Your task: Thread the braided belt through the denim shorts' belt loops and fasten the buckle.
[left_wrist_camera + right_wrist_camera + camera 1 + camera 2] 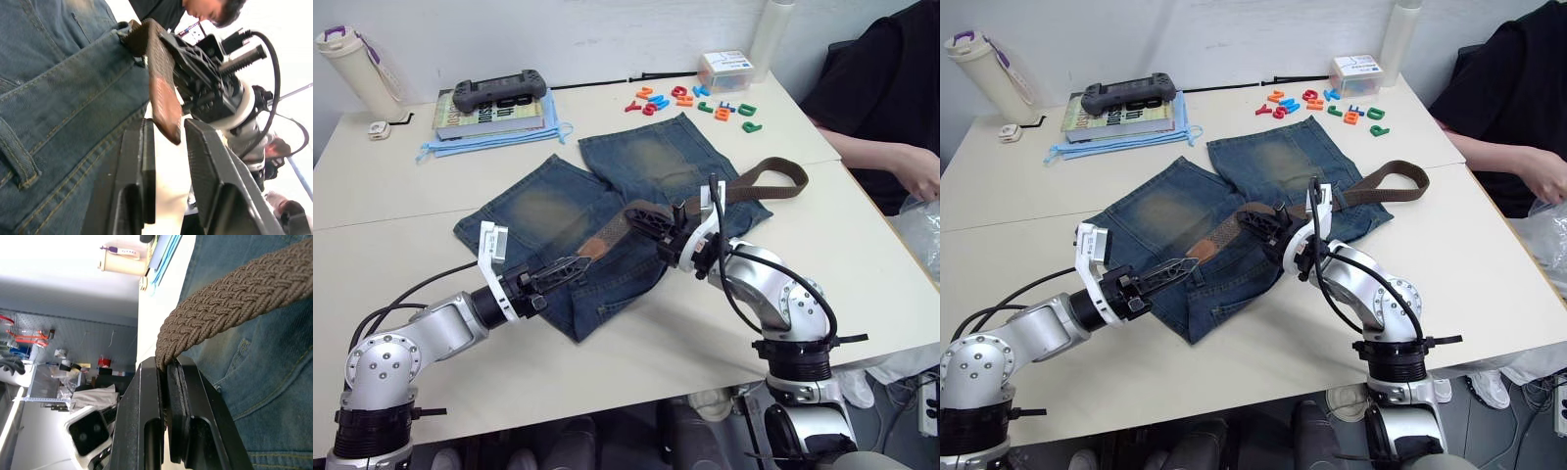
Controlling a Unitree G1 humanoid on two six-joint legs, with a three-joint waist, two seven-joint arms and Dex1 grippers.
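Clamping the braided belt (230,298) between its two black fingers, the right gripper (651,223) holds the coarse brown weave raised above the denim shorts (607,220). From there the strap droops to its smooth tan leather tip (164,105), which hangs at the left gripper (168,161), fingers apart on either side of it. The faded blue shorts lie flat on the pale table (401,196), waistband nearest the robot. To the right of them, the belt curls in a loop.

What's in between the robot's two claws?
The tan leather tip of the brown braided belt, lying over the blue denim shorts, seen from the head views.
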